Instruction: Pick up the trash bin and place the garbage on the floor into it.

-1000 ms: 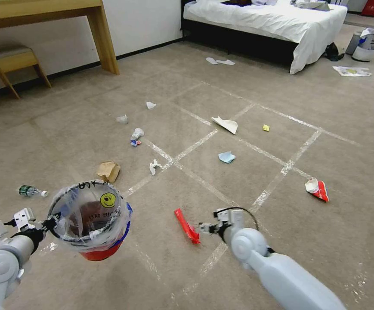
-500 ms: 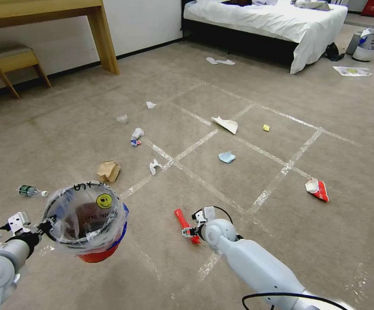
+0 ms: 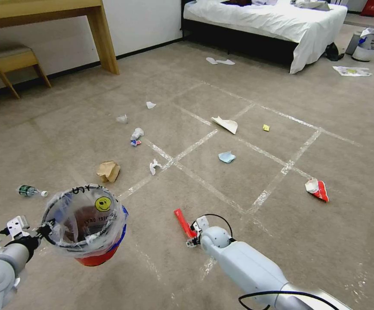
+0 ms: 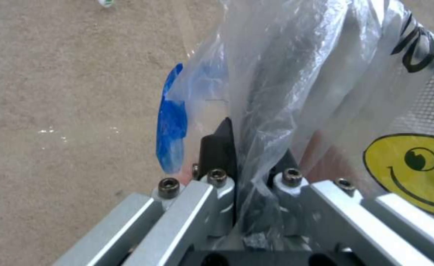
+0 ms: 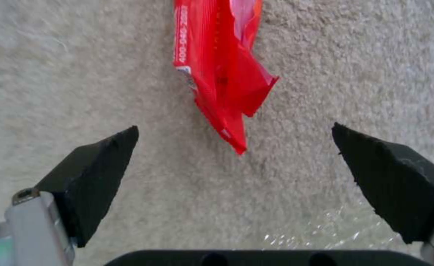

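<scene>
The trash bin (image 3: 85, 226), red with a clear bag and a yellow smiley sticker, hangs above the floor (image 3: 346, 241) at the lower left. My left gripper (image 3: 44, 228) is shut on its rim; the left wrist view has the fingertips (image 4: 217, 147) pinching rim and bag (image 4: 286, 74). The red wrapper strip (image 3: 181, 220) lies on the carpet. My right gripper (image 3: 192, 241) hovers at its near end. In the right wrist view the right gripper (image 5: 234, 135) is open, its pads on either side of the wrapper's (image 5: 217, 74) tip.
More garbage is scattered ahead: a brown paper bag (image 3: 108, 171), a small bottle (image 3: 31, 190), white tissue (image 3: 154, 166), blue tissue (image 3: 227, 157), white paper (image 3: 226, 124), a red-white packet (image 3: 318, 189). A bed (image 3: 281, 21), desk leg (image 3: 103, 38) and grey mesh bin (image 3: 369, 43) stand behind.
My right gripper has swung left and come down over the near end of the red wrapper. The bin has shifted a little with my left arm.
</scene>
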You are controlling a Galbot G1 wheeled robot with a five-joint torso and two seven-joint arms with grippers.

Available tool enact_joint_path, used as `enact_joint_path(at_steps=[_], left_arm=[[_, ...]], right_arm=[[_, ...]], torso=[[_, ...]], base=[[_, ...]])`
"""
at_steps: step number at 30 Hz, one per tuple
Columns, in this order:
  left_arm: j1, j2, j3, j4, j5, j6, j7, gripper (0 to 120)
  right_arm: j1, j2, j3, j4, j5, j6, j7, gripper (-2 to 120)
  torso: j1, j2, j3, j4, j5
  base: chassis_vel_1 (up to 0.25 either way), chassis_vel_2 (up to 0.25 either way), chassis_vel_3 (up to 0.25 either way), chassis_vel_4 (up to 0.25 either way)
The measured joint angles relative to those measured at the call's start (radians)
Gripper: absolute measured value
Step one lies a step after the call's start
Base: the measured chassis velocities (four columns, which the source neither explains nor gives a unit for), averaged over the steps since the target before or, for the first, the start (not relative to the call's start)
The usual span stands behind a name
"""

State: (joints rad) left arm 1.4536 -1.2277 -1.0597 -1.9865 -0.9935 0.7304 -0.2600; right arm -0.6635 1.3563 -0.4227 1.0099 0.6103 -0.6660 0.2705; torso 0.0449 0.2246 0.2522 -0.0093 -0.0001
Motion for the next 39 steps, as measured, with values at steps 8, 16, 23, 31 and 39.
enact_joint_path(at_steps=[8, 16, 23, 31, 39], left_arm=[[-0.006, -0.001, -0.004, 0.009, 0.000, -0.005, 0.000, 3], [-0.010, 0.007, -0.005, 0.016, -0.002, -0.008, 0.001, 3], [-0.011, 0.018, -0.010, 0.023, -0.007, -0.012, 0.003, 3], [-0.004, 0.014, -0.012, 0.023, -0.007, -0.014, 0.005, 3], [0.013, 0.007, -0.030, 0.005, -0.006, -0.022, 0.017, 3]], right_arm=[[0.044, 0.050, -0.050, -0.082, -0.055, -0.006, -0.012, 100], [0.066, 0.077, -0.056, -0.116, -0.057, -0.003, -0.014, 100], [0.083, 0.134, -0.044, -0.214, -0.102, 0.047, -0.041, 100], [0.093, 0.167, -0.031, -0.278, -0.131, 0.116, -0.051, 100], [0.105, 0.216, -0.013, -0.384, -0.197, 0.204, -0.068, 76]], torso=[[0.000, 0.000, 0.000, 0.0001, -0.0001], [0.000, 0.000, 0.000, 0.0001, -0.0001], [0.000, 0.000, 0.000, 0.0001, 0.0000], [0.000, 0.000, 0.000, 0.0000, -0.0001], [0.000, 0.000, 0.000, 0.0000, 0.0000]], base=[[0.000, 0.000, 0.000, 0.000], [0.000, 0.000, 0.000, 0.000], [0.000, 0.000, 0.000, 0.000], [0.000, 0.000, 0.000, 0.000], [0.000, 0.000, 0.000, 0.000]])
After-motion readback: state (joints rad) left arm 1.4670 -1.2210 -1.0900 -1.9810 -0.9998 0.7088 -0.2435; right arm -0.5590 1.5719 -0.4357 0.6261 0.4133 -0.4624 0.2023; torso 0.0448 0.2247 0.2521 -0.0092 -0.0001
